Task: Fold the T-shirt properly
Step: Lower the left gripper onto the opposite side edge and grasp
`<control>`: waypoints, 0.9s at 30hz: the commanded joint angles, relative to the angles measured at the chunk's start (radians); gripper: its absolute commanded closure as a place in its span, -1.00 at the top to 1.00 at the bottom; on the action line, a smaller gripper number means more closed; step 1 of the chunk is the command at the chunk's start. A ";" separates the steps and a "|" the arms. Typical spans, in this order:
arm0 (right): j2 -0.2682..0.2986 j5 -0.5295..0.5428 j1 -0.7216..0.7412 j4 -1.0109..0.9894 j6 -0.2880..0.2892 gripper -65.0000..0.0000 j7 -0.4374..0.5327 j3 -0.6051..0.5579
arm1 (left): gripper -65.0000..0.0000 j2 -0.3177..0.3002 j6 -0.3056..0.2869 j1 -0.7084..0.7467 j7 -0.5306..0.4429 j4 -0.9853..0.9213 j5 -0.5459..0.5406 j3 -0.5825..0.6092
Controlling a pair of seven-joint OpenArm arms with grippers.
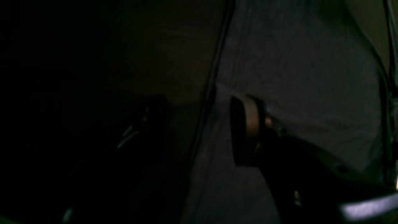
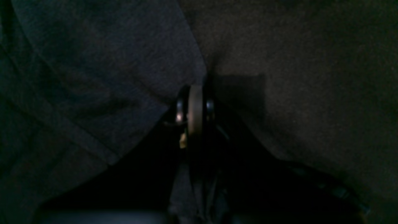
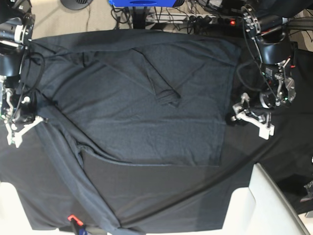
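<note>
Charcoal-grey T-shirt (image 3: 142, 103) is spread across the black table cloth (image 3: 161, 196), with one sleeve folded in toward its middle.

The shirt's edge on the base view's left is pinched in the closed right gripper (image 2: 195, 107), cloth being seen between its pads. The left gripper (image 1: 192, 121) is held part open at the opposite hem, one pad lying on the fabric; nothing is clearly gripped.

Murk hides the left pincer (image 1: 189, 124) tips beside the T-shirt (image 1: 295, 93).
</note>
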 commanded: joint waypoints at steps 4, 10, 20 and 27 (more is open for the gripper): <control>0.014 -0.003 0.014 0.010 0.000 -1.00 -0.008 0.000 | -0.03 0.015 0.009 -0.005 0.032 0.001 0.028 0.004; 0.014 -0.003 0.014 0.010 0.000 -1.00 -0.007 0.000 | -0.04 0.017 0.009 -0.007 0.031 0.001 0.028 0.005; 0.014 -0.003 0.015 0.010 0.000 -1.00 -0.005 -0.002 | -0.35 0.034 0.009 -0.004 0.031 0.000 0.028 0.104; 0.015 -0.003 0.015 0.010 0.000 -1.00 -0.005 -0.002 | -0.85 0.031 0.009 -0.004 0.029 -0.002 0.029 -0.010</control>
